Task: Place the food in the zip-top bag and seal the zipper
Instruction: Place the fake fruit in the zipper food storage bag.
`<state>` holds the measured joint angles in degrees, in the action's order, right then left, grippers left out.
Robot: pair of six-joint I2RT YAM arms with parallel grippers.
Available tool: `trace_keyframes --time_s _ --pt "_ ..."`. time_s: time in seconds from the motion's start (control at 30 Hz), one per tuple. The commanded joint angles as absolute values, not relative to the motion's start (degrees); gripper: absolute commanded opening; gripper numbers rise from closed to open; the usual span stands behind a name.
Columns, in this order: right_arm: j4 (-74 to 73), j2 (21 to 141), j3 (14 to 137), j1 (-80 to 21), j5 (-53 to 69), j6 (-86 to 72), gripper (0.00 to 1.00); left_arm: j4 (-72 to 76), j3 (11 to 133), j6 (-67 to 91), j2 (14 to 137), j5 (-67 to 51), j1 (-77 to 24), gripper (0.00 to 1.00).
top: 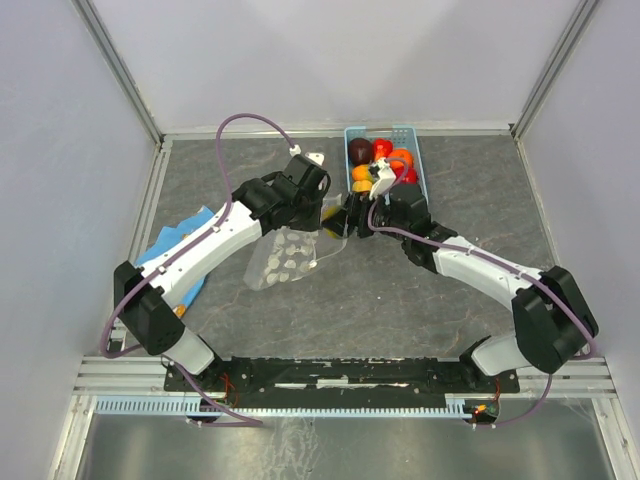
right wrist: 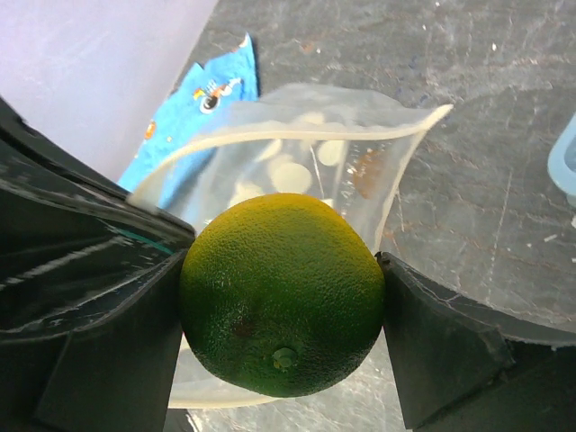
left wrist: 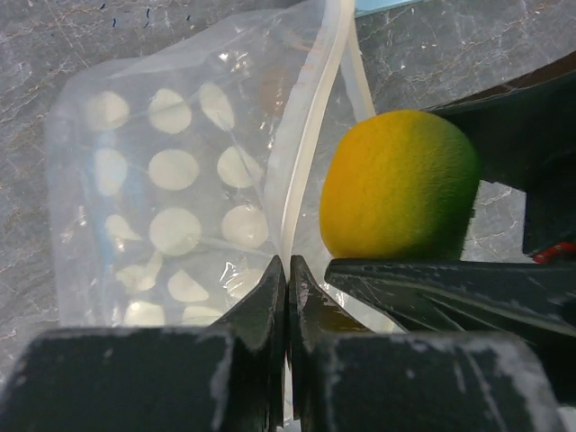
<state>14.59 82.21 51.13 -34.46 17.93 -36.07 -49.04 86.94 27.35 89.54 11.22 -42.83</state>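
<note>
The clear zip-top bag (top: 290, 255) with white oval spots lies mid-table, its mouth lifted and open towards the right. My left gripper (left wrist: 288, 270) is shut on the bag's whitish zipper strip (left wrist: 310, 135) and holds the upper lip up. My right gripper (right wrist: 283, 310) is shut on a yellow-green toy citrus fruit (right wrist: 281, 306), held right at the open mouth of the bag (right wrist: 297, 153). The same fruit (left wrist: 400, 184) shows in the left wrist view beside the zipper. More food, red, orange and dark maroon (top: 385, 160), lies in the basket.
A light-blue plastic basket (top: 412, 135) stands at the back, just behind my right gripper. A blue cloth (top: 175, 245) lies at the left under my left arm; it also shows in the right wrist view (right wrist: 202, 99). White walls enclose the table.
</note>
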Motion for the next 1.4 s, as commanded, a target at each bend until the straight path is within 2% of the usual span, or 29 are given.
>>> trace_keyframes --time_s 0.0,0.17,0.47,0.73,1.1,1.37 --pt "16.1 82.1 49.3 -35.0 15.4 -31.8 0.78 -46.0 87.3 28.6 86.7 9.7 -42.8 0.03" --pt "12.4 81.0 48.4 -35.1 14.3 -28.0 0.79 -46.0 87.1 28.4 86.4 9.1 -42.9 0.03" --pt "19.7 76.6 48.5 -36.0 25.5 -26.2 0.79 -45.8 87.3 27.1 86.9 7.1 -42.9 0.03" --pt "20.9 71.7 48.3 -36.7 26.2 -24.4 0.79 -45.9 87.2 26.5 86.5 5.7 -42.8 0.03" --pt "20.9 76.2 44.9 -36.8 22.9 -21.0 0.79 -44.6 87.4 26.6 84.8 0.0 -43.2 0.03" --pt "21.1 80.3 45.6 -36.8 22.1 -25.4 0.84 -42.7 86.8 28.1 83.9 -4.0 -44.1 0.03"
